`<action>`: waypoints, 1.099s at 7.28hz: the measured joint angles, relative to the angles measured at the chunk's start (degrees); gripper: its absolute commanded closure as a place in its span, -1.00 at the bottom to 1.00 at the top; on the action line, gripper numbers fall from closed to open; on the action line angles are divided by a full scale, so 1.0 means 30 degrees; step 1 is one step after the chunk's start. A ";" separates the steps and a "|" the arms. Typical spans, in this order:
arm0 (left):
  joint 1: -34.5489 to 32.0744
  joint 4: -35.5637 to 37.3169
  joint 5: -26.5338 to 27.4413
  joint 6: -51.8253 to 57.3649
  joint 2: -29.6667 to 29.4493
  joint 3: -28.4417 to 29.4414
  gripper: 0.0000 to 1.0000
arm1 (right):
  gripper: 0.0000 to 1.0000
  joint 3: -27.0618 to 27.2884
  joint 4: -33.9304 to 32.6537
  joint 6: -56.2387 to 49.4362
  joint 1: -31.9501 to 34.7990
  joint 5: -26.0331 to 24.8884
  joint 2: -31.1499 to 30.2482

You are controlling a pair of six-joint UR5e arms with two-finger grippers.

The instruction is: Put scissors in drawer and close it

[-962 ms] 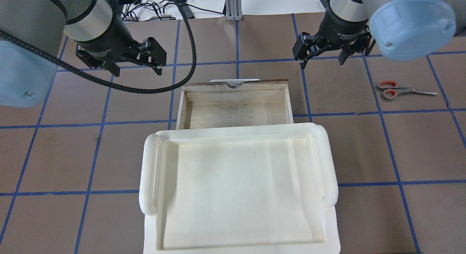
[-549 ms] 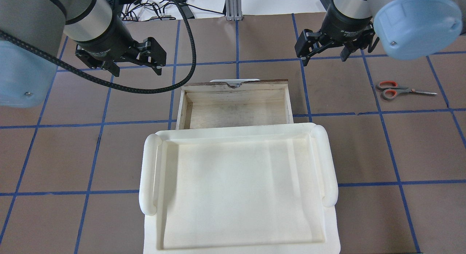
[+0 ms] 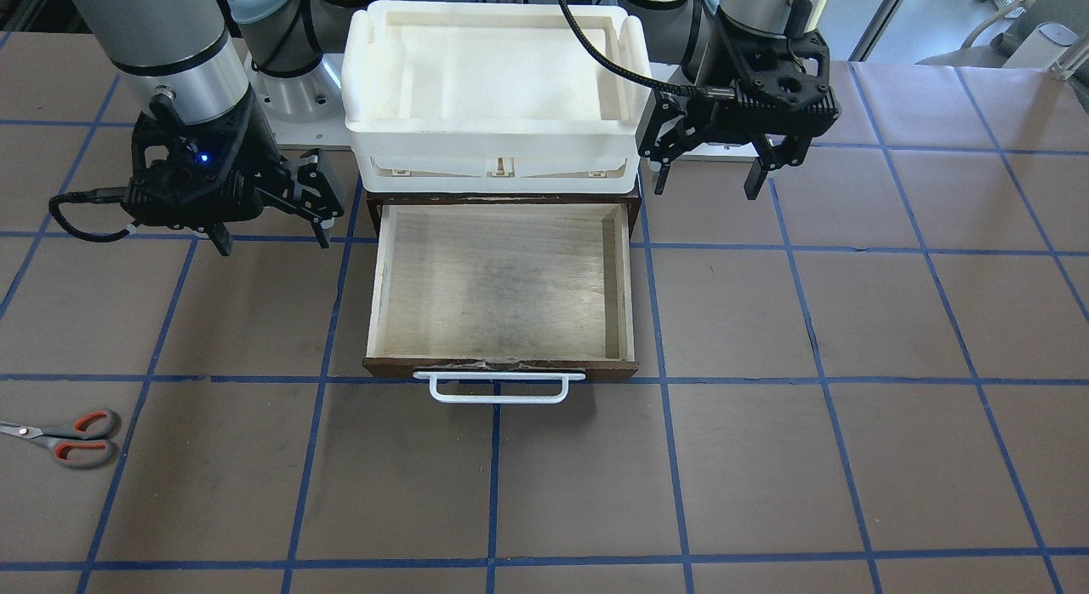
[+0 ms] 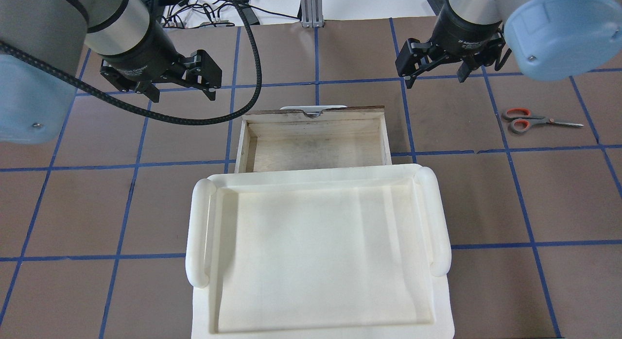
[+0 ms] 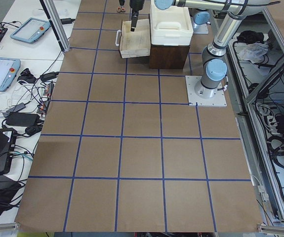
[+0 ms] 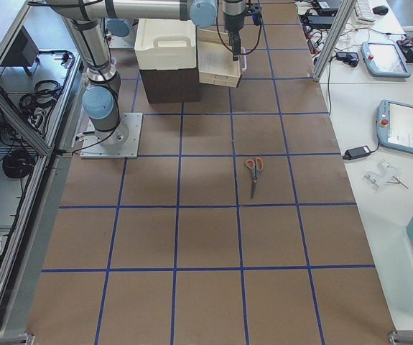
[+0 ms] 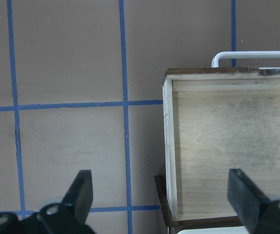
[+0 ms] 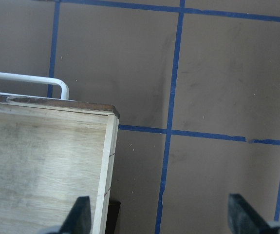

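The scissors [image 4: 527, 120], with silver blades and grey handles with orange-red loops, lie flat on the brown table far to the right of the drawer; they also show in the front-facing view [image 3: 72, 436] and the right view [image 6: 254, 172]. The wooden drawer [image 4: 313, 147] stands pulled open and empty, with its white bar handle [image 3: 498, 390] on the far side. My right gripper [image 4: 436, 76] is open and empty, hovering beyond the drawer's right front corner, well left of the scissors. My left gripper [image 4: 180, 89] is open and empty beyond the drawer's left corner.
A white plastic bin [image 4: 199, 232] sits on top of the dark cabinet above the drawer, close to my base. The table is brown with blue tape grid lines. Cables [image 4: 204, 13] and a metal post [image 4: 311, 8] lie past the far edge.
My right gripper has shifted a little to the right and away from my base, still open. The left gripper, drawer and scissors have not moved.
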 measured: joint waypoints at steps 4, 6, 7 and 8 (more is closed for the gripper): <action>0.0000 0.0013 0.0000 0.0000 -0.0004 0.0000 -1.00 | -1.00 -0.0083 0.0331 -0.6891 -0.1479 0.0056 0.0014; 0.0000 0.0014 -0.0006 0.0000 0.0012 0.0000 -1.00 | -1.00 -0.0142 0.0225 -1.2034 -0.3184 0.0151 0.0087; 0.0000 0.0014 -0.0012 0.0000 0.0015 0.0000 -1.00 | -1.00 -0.0158 -0.0010 -1.4422 -0.3744 0.0083 0.0188; 0.0000 0.0014 -0.0012 0.0000 -0.0001 0.0000 -1.00 | -1.00 -0.0168 -0.0265 -1.6641 -0.4231 0.0016 0.0371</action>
